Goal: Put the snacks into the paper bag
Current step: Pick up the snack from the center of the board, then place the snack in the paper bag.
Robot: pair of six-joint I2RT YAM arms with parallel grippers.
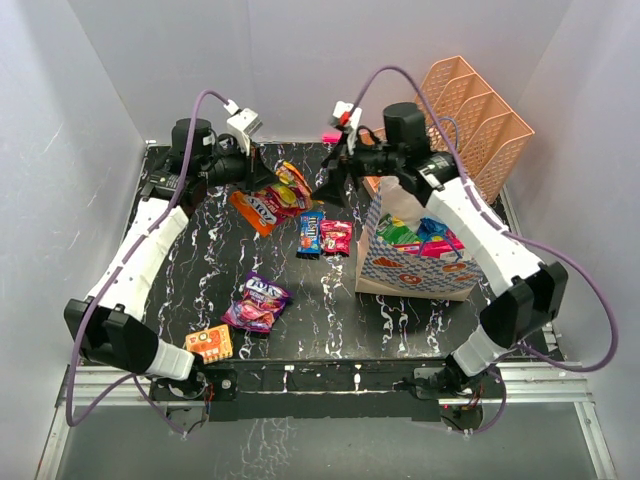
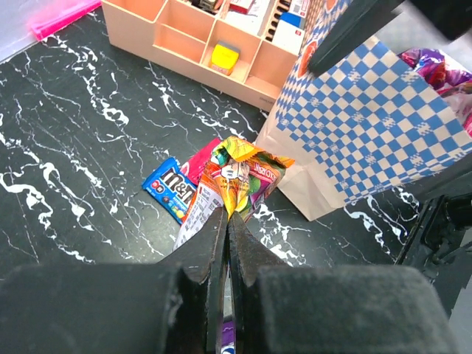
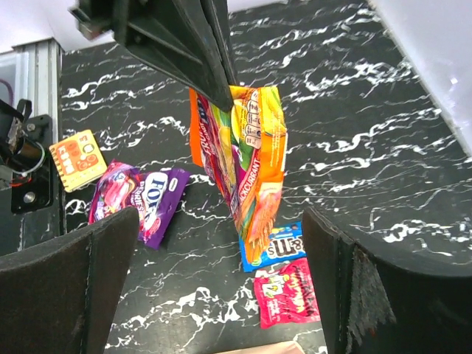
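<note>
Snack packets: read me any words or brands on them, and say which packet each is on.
"m&m's", partly hidden: blue packet.
"FOX'S": purple packet.
Orange packet: "URANT" readable, the rest too warped.
Pink packet: print too small.
Paper bag: nothing legible.

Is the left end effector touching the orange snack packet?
Touching. The left wrist view shows the left end effector shut on the orange snack packet, pinching its edge.

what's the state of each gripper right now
Left gripper: closed, holding the orange snack packet.
Right gripper: open, holding nothing.
</note>
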